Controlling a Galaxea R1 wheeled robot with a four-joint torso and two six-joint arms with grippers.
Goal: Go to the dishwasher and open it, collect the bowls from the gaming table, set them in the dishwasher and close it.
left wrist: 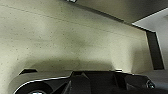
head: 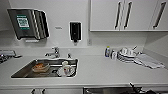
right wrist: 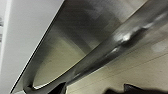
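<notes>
The dishwasher shows as a strip of silver-grey front just under the counter edge, and it is closed. My right gripper is a dark shape at its top right. In the right wrist view the brushed metal front is very close, with its long bar handle running across. Two dark fingertips of my right gripper stand apart just short of the handle, open, with nothing between them. The left wrist view looks at pale speckled floor. The bowls and the gaming table are out of view.
A white counter holds a steel sink with dishes in it, a tap, small bottles, stacked plates with cups and a cloth. White wall cabinets, a towel dispenser and a soap dispenser hang above.
</notes>
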